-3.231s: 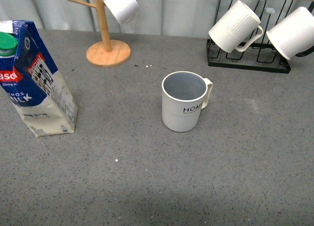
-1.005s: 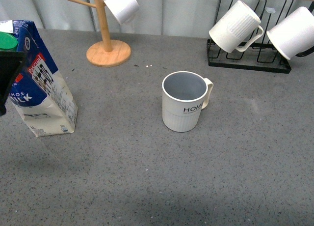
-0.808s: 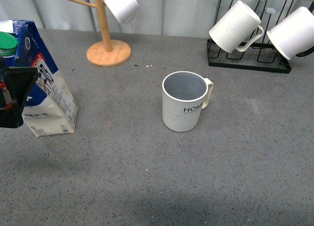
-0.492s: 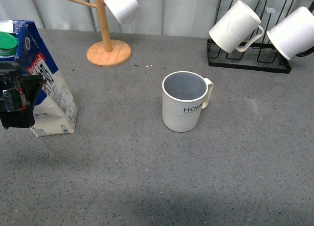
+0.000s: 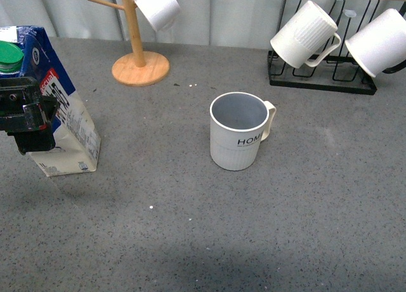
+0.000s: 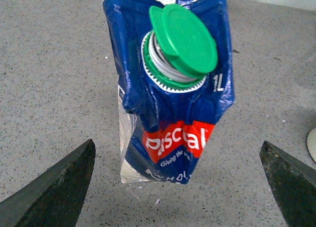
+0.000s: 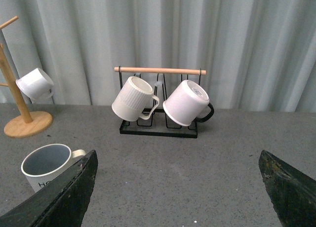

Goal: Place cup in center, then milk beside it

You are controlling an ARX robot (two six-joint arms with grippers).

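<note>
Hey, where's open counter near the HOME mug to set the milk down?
Bare counter lies between the milk and the cup, and across the near strip in front of both. Right of the cup is free up to the wire rack. The back edge is crowded by the wooden mug tree and that rack; the open left tool straddles the milk.

Right at the left hand, whose casing looks like matt black plastic, the blue and white milk carton is glossy coated card, creased and dented. Its smooth green plastic cap sits over a ridged grey thread. Further from the hand, the off-white "HOME" mug looks like satin-glazed ceramic, ribbed low down. The grey speckled bench is matt and finely grainy. The pale mug tree is smooth wood.
</note>
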